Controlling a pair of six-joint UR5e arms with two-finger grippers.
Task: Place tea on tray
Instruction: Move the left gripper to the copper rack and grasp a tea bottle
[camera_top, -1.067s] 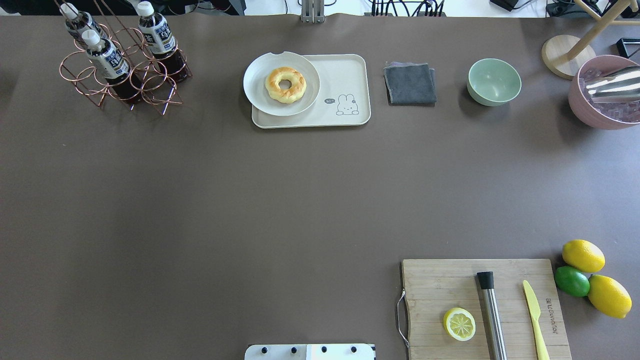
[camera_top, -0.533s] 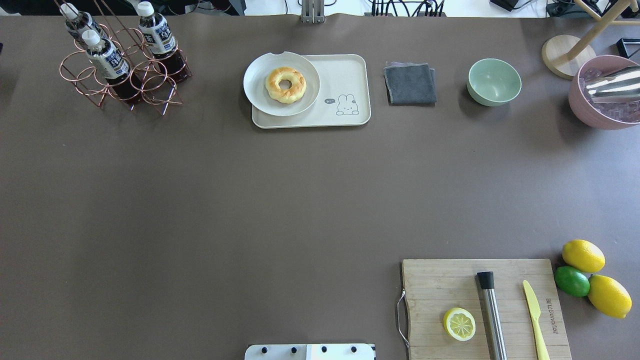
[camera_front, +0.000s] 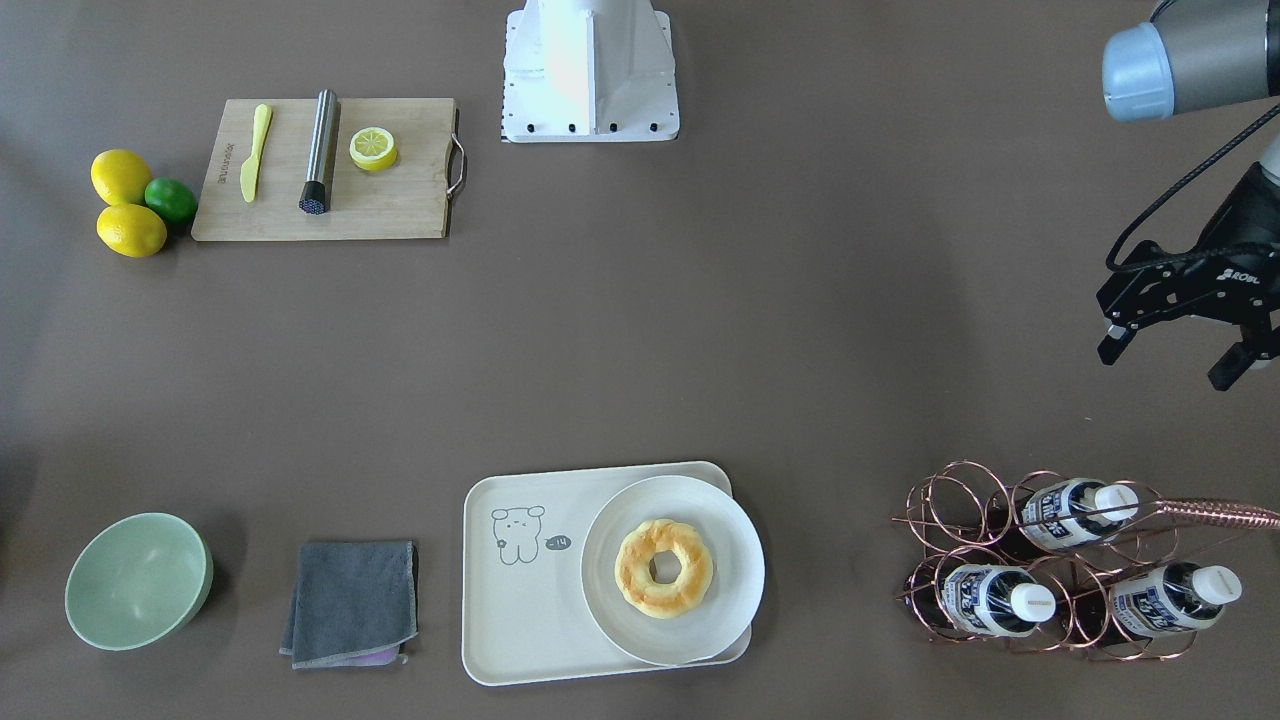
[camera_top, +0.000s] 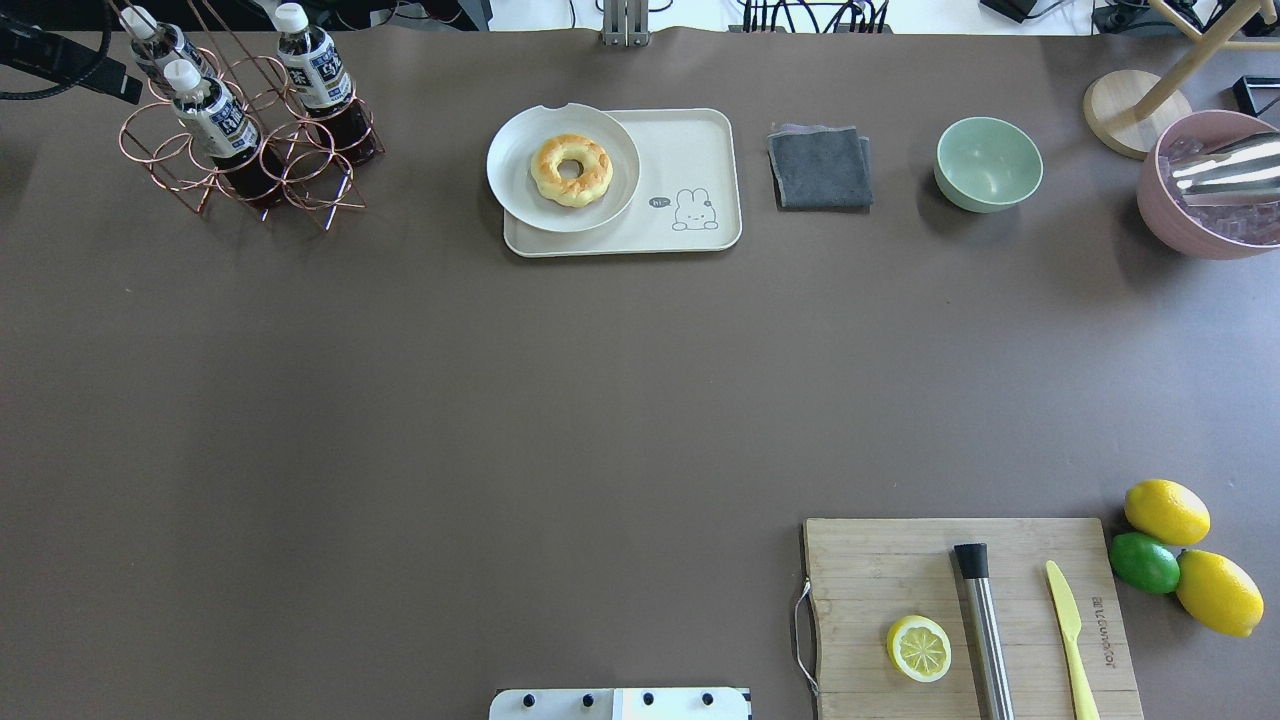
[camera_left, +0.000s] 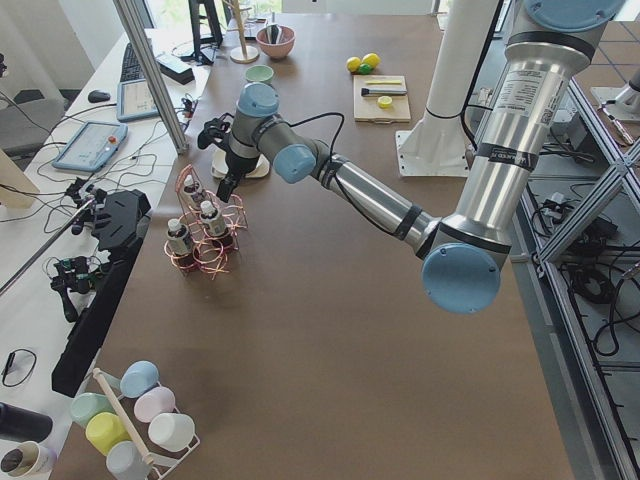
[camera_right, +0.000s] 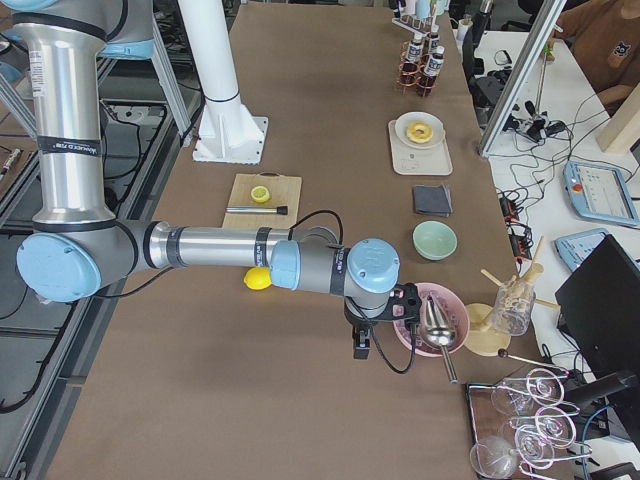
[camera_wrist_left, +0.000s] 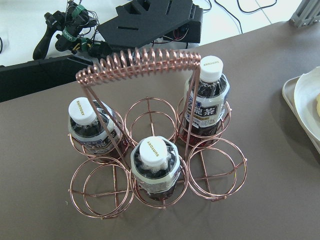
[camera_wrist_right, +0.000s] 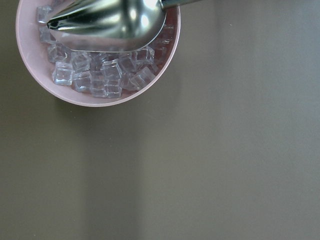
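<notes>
tea (camera_front: 1075, 508) stands in the copper rack (camera_front: 1215, 513) beside two twins. we see our left gripper (camera_front: 1172, 358) hanging apart on its robot side, fingers spread and empty. the tray (camera_front: 520, 610) sits well away. the right gripper (camera_right: 362, 343) is spread too.

A pink bowl (camera_wrist_right: 100, 101) holds ice cubes (camera_wrist_right: 90, 80), a metal scoop (camera_wrist_right: 110, 20) resting on them, on a brown table (camera_wrist_right: 215, 160)

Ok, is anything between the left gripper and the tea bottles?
Nothing loose: in the front-facing view only bare table separates the left gripper from the copper rack holding the tea bottles.
</notes>
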